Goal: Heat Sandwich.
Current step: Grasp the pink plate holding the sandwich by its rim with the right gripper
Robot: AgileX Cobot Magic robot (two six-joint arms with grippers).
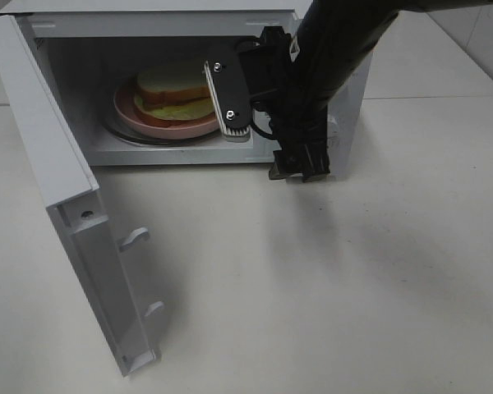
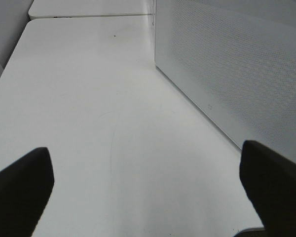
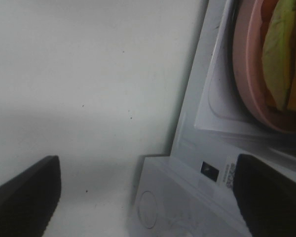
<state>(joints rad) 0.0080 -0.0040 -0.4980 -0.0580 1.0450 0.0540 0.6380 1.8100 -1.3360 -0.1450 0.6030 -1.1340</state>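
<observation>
Sandwich sits on pink plate inside microwave, so loading looks done. Door hangs wide open to the L.

Step in hand, I'd say: R arm at the mouth, about to clear out. R jaws stand wide apart and empty. Dark fingertips sit far apart in wrist view, w/ only the oven's front lip and desk between them. L jaws also wide, empty, over bare desk just beside a white dotted panel. Can't tell if that's the door's outer face or the oven's side.

Next move prob: back R arm out, then swing door shut. R arm covers the R half of the opening, right in the door's arc, so it must go first. Door's free edge w/ latch hooks points to the front. Plenty of open desk front and R for pulling back. Plate rim lies near the front sill and doesn't seem to overhang.
</observation>
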